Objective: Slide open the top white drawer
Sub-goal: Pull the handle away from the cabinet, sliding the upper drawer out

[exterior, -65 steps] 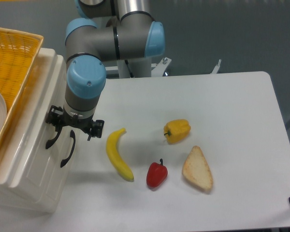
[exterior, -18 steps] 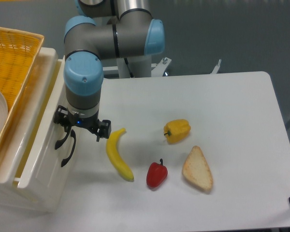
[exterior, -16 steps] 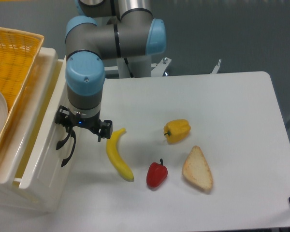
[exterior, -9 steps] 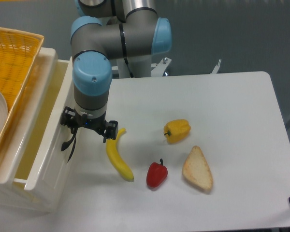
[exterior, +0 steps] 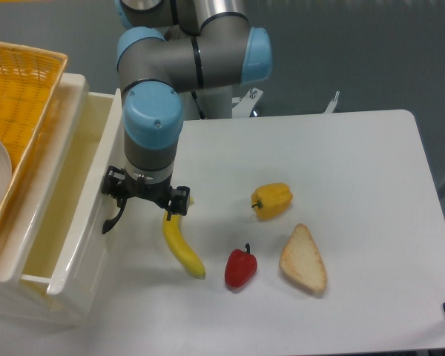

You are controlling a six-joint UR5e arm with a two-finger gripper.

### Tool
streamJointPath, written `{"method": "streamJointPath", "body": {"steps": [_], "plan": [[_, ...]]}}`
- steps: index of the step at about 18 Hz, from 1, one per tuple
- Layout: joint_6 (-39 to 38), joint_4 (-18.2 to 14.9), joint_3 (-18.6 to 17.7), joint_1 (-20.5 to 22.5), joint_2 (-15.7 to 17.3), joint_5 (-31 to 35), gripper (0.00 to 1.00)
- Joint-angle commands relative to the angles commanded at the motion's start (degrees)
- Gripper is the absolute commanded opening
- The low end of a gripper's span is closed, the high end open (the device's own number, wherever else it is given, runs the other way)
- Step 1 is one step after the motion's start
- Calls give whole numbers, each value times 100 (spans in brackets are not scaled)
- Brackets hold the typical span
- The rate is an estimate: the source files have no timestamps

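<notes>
The top drawer of the white cabinet at the left edge of the table stands pulled partly out toward the table centre, its pale hollow exposed from above. The claw hangs at the drawer's front face, with one black handle visible just below its left side. The claw is open, so it is not clamped on the handle but at most hooked behind it.

Judged from the exposed depth, the opening stroke is only partly complete. To finish it well:

- Keep the pull straight along the drawer's run, with no sideways or upward component, so the tray does not bind in the cabinet.
- Hold the height constant; a drop would press on the handle.
- No need to watch the banana, which lies well below the claw; further travel should pass over it.
- Stop before the tray leaves the cabinet.

The wicker basket rests on the cabinet top; a jerk could shift it
</notes>
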Motion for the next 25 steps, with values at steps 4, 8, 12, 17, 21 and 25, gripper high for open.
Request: {"method": "streamJointPath", "body": {"steps": [4,8,12,17,21,25], "plan": [[0,9,0,79,0,0,100],[184,-18,-9,158,-9,0,100],[193,-9,-9,211,-26,0,100],[263,-18,-9,343,-35,0,100],[290,-26,-9,422,-18,0,100],[343,-26,-9,484,-17,0,100]]}}
